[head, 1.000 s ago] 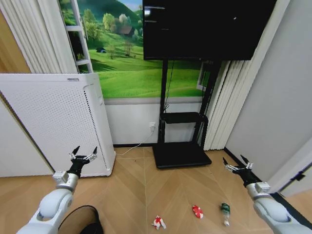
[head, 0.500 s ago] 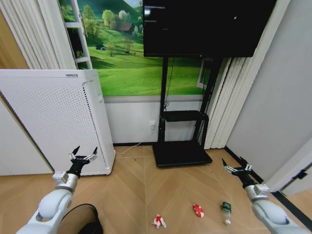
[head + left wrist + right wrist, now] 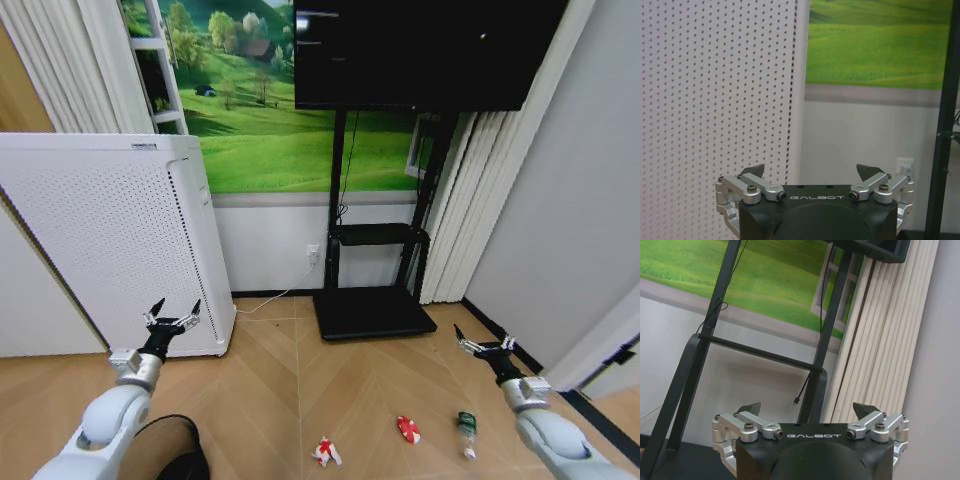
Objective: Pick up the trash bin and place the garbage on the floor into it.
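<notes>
The black trash bin (image 3: 172, 447) shows its round rim at the head view's bottom left, under my left forearm. On the herringbone floor (image 3: 350, 390) lies the garbage: a crumpled red-and-white wrapper (image 3: 325, 453), a small red crushed piece (image 3: 408, 429) and a clear green-labelled bottle (image 3: 466, 433). My left gripper (image 3: 172, 320) is held up in front of the white appliance, open and empty, as in the left wrist view (image 3: 812, 171). My right gripper (image 3: 484, 343) hovers open above the floor, right of the bottle; the right wrist view (image 3: 809, 409) shows its fingers spread.
A tall white perforated appliance (image 3: 100, 240) stands at the left against the wall. A black TV stand (image 3: 372, 260) with a base plate (image 3: 368, 315) sits in the middle, a screen (image 3: 420, 50) above it. Pale curtains (image 3: 460, 200) hang to the right.
The whole head view has shifted slightly, so the camera moved; the litter sits a little higher in the picture. Both grippers stay open in the same pose.
</notes>
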`<state>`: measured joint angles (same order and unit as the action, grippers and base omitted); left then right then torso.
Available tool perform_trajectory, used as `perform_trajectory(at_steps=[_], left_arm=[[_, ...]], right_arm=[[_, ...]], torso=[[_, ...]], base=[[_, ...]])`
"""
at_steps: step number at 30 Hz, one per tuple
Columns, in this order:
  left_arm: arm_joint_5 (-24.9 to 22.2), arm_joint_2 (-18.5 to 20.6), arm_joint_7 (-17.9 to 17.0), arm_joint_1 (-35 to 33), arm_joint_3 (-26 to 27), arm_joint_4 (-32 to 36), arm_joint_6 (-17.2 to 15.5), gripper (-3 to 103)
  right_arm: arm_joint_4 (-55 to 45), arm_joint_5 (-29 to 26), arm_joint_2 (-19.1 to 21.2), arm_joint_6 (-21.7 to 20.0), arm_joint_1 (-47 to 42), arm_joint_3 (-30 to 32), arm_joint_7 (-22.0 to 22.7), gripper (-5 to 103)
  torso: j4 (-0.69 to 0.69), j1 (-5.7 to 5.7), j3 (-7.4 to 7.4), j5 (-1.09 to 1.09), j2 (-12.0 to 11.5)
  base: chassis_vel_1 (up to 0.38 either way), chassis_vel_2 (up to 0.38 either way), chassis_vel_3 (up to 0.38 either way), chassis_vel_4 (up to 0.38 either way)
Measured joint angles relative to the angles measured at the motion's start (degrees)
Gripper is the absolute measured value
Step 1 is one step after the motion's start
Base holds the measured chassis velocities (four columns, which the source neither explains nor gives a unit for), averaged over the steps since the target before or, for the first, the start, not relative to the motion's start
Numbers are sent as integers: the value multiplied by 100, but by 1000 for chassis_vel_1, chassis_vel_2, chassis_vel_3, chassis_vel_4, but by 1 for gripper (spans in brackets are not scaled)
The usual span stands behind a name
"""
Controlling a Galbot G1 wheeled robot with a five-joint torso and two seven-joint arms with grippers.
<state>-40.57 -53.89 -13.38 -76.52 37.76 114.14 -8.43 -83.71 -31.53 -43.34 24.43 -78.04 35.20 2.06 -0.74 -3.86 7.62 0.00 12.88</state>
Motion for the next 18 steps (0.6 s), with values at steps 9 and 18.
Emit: perform_trajectory(at_steps=[9, 18], left_arm=[[-970, -111, -918, -1895, 728, 1961, -1049, 100], [-1229, -359, -968, -2513, 1447, 1154, -938, 100]], right_arm=[[134, 102, -117, 155, -183, 118, -131, 100], [369, 271, -377, 268, -134, 21, -238, 100]], torso=[[1, -3, 7, 2, 15], [0, -10, 21, -2, 32]], base=[[0, 0, 0, 0], [0, 0, 0, 0]])
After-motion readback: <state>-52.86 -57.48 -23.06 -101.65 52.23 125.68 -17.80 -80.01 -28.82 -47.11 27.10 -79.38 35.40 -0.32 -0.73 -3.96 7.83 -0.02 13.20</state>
